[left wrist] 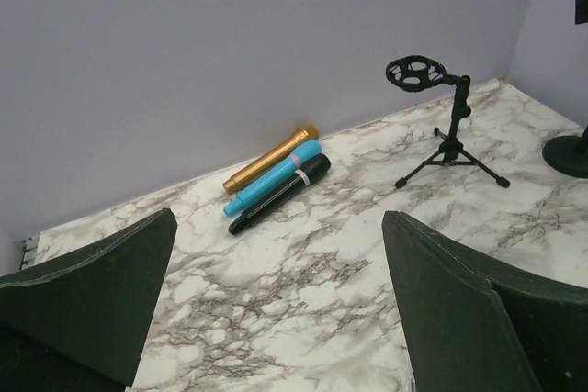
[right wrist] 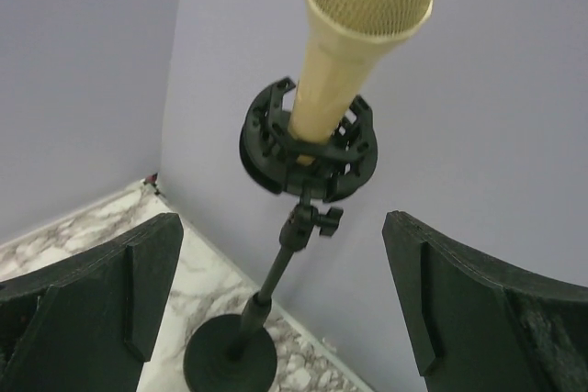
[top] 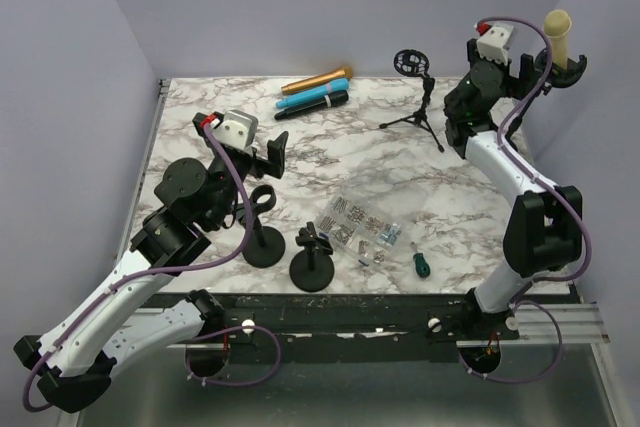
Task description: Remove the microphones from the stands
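1. Right wrist view: the right gripper has its two dark fingers spread wide with nothing between them.
2. Just ahead of that gap stands the cream microphone. It is tilted a little, mesh head up, with its body pushed down through the black ring clip of the stand.
3. Neither finger touches the microphone or the clip.
4. The stand's round base sits on the marble table in the far right corner, close to both walls.
5. From overhead, the right arm is raised high over that corner, and the microphone's head pokes up beside the gripper.
6. The left gripper is also wide open and holding nothing, hovering over the left part of the table and facing the back wall.
7. Along the far edge lie three loose mics side by side: a gold one, a blue one and a black one.
8. To their right stands a tripod stand with a bare ring clip.
9. Near the front edge are two round-based stands, a clear box of small parts and a green-handled screwdriver.
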Controlling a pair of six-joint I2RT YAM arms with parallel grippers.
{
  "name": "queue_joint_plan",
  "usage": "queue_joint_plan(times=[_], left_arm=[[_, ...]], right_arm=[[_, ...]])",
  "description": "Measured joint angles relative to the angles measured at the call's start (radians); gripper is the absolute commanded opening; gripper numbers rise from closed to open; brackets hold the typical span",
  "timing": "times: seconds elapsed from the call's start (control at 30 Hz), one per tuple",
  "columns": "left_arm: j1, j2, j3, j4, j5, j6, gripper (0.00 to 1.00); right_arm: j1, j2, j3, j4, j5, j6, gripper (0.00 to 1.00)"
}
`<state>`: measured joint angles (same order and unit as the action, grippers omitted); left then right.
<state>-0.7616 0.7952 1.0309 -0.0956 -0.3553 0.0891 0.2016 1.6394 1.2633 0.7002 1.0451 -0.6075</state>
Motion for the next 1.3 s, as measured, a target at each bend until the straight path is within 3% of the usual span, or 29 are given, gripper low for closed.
queue_joint_plan(times=[0.63,1.3], left_arm=[[0.000,0.017,-0.002,0.004,0.000,0.000,0.99],[0.000,0.037,-0.007,0.005,0.000,0.001,0.98]], right_arm=[[-0.108,0.180,0.331,0.011,-0.113,-0.075,1.00],[-0.143,0.238,0.412,0.056,-0.126,-0.090,1.00]])
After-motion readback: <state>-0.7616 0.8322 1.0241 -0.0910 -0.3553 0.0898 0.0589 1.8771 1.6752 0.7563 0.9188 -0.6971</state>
